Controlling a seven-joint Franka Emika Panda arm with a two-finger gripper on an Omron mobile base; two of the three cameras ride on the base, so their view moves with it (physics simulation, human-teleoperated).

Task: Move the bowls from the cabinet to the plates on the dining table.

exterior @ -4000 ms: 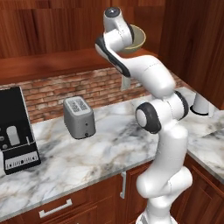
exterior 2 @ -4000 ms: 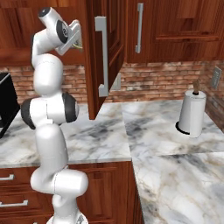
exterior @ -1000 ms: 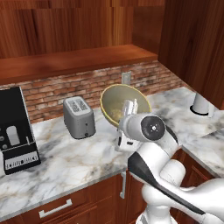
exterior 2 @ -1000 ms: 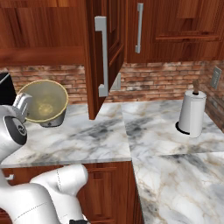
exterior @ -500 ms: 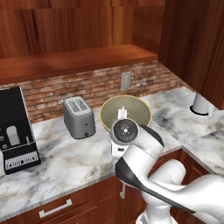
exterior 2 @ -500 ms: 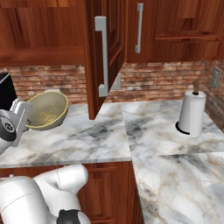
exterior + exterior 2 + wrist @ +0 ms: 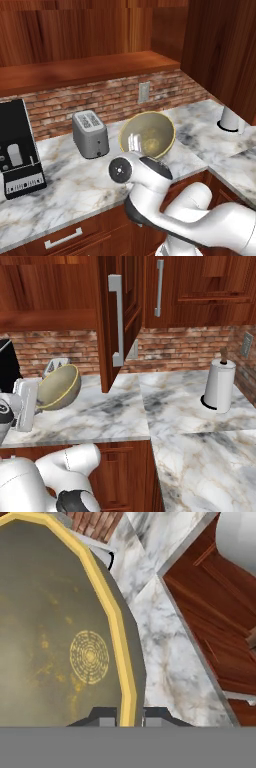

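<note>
Tan-beige bowl with a yellow rim, carried clear of the marble desk and tipped so that its hollow faces the base cameras. In the hand view the claw is nearly shut, pinching the bowl's rim between its two dark tips, one on the inner face and one on the outer. In the right base view the same bowl hangs just left of the open cabinet door with its long silver bar handle, above the desk and apart from it. Behind the bowl stand a grey toaster and, further left, a black coffee machine; a white paper-towel roll stands well to the right.

Step in hand, by judgement: transport. The first bowl is out of the cabinet and held low beside the folded arm. The dining table and its plates lie outside these pictures. The next move probably calls for turning or driving the base toward that table with the rim pinch kept firm, then levelling the bowl before setting it on a plate.
</note>
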